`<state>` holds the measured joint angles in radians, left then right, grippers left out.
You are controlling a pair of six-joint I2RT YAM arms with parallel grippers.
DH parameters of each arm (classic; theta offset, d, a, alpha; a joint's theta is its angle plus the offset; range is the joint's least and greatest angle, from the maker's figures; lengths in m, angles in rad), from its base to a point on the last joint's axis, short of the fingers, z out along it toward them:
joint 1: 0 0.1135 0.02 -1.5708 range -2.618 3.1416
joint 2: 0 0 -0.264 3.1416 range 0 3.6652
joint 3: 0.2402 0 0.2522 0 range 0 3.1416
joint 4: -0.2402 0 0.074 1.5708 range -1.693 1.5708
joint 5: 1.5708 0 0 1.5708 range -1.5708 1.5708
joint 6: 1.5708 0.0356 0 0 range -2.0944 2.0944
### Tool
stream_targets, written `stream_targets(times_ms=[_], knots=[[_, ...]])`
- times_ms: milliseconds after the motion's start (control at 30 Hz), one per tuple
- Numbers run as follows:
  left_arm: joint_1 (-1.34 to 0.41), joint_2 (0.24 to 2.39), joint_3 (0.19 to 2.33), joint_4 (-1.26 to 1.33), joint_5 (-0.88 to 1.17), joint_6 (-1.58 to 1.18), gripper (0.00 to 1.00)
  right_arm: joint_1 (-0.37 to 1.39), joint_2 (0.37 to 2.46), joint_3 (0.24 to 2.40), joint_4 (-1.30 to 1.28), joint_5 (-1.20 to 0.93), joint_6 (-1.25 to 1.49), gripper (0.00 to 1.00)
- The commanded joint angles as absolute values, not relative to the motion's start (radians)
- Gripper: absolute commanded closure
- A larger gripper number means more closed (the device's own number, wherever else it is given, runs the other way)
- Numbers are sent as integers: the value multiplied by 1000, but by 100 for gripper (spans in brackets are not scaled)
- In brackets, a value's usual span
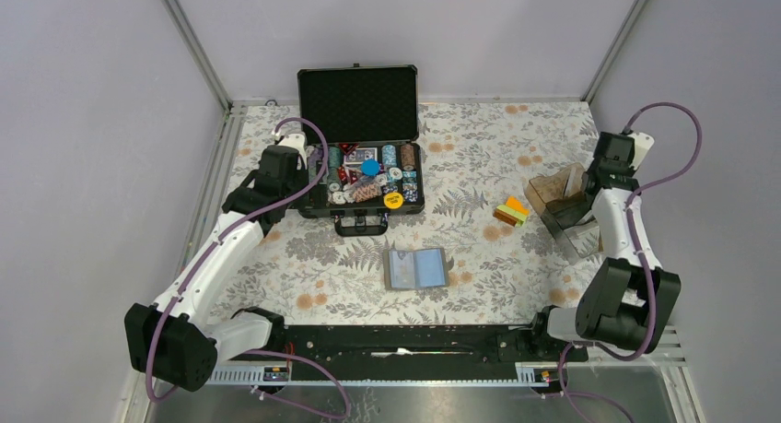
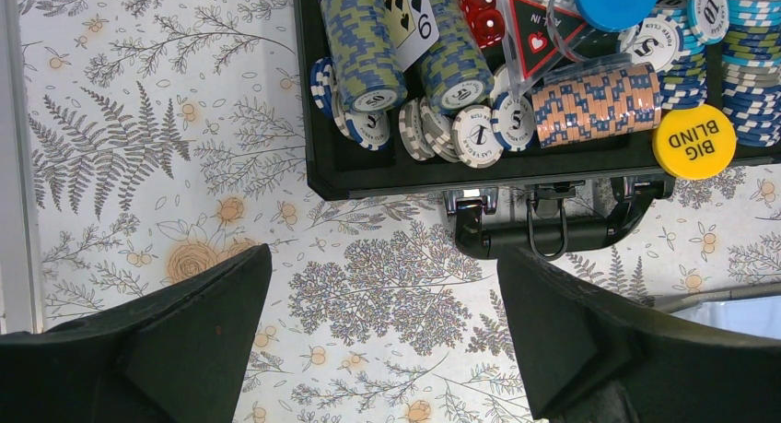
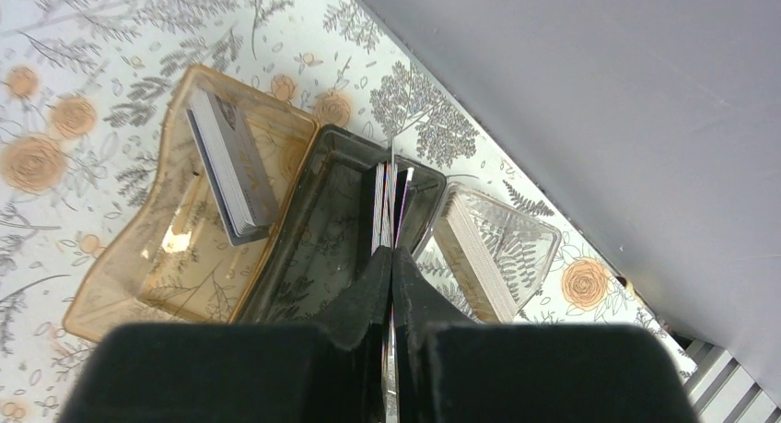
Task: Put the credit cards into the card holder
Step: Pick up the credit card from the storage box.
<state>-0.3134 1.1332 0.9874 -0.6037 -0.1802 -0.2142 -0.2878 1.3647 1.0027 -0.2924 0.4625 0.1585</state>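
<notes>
A flower-printed tablecloth (image 1: 479, 156) covers the work table. A flat grey bifold card holder (image 1: 416, 268) lies open near the middle, close to the arms' bases. Its two inner panels face up, so its pockets can be reached from above. A small stack of thick blocks or note pads, orange, yellow and green, rests on the cloth to the holder's right and a little farther back. Bare cloth separates the two, and as far as I can tell no card is in the holder yet.

The right gripper (image 3: 391, 257) is at the far right, beyond the stack, over a smoky dark acrylic tray (image 3: 322, 229). Its jaws are pressed together on a single thin card (image 3: 387, 197) held edge-on, and I cannot tell what kind it is. A brownish clear acrylic lid (image 3: 110, 303) holding a grey-backed deck sits just beside the tray, which crowds that corner near the wall.

The left gripper (image 2: 384, 285) hovers over bare cloth just in front of an open black chip case (image 2: 313, 119) filled with poker chips. Its jaws are spread wide and hold nothing, so it is probably parked out of the way. The case's handle and front edge are close ahead of it, but open cloth lies between this gripper and the holder.
</notes>
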Motion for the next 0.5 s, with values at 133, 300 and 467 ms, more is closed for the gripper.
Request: stream_targets(times_ms=[133,300,467], knots=[[-316,1108,994,-571,-168,-212,1,-251,1247,1016,-258,452,157,100],[-316,1098,996,-565,-110,-218,1,-166,1207,1026,-304,382,163,100],[-318,1079,998,-557,9,-291,2,-79,1121,992,-336,203,209,100]])
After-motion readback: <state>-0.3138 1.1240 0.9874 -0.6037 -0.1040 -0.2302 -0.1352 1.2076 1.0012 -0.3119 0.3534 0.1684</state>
